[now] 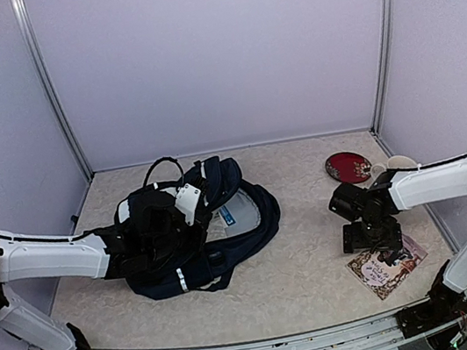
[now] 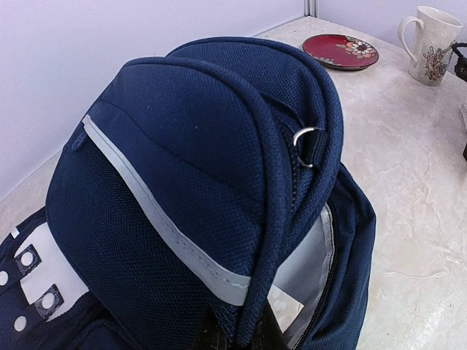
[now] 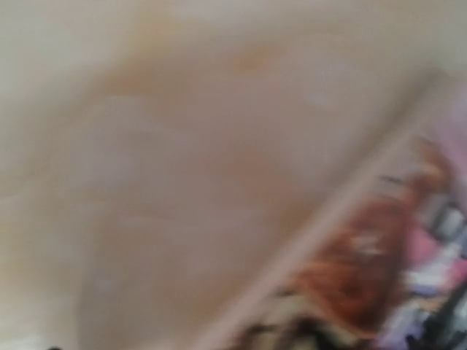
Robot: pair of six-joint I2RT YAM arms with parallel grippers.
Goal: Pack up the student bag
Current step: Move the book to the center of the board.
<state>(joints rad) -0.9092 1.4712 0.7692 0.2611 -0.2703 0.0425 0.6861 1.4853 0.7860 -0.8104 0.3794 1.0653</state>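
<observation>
The student bag [image 1: 224,230] is a dark navy backpack lying at the left middle of the table, its main mouth open and showing pale lining [image 2: 306,270]. My left gripper [image 1: 172,233] is shut on the edge of the bag's front flap [image 2: 219,168], pinching the fabric between its fingers [image 2: 211,340] and holding it up. A pale stripe [image 2: 160,219] crosses that flap. My right gripper [image 1: 386,248] points down just above a picture book [image 1: 388,266] at the right front. The right wrist view is blurred, showing only table and the book's edge [image 3: 365,284]; its jaws cannot be made out.
A red patterned plate [image 1: 348,167] and a white mug [image 1: 398,165] stand at the back right; both also show in the left wrist view, the plate [image 2: 340,51] and the mug [image 2: 432,44]. White walls enclose the table.
</observation>
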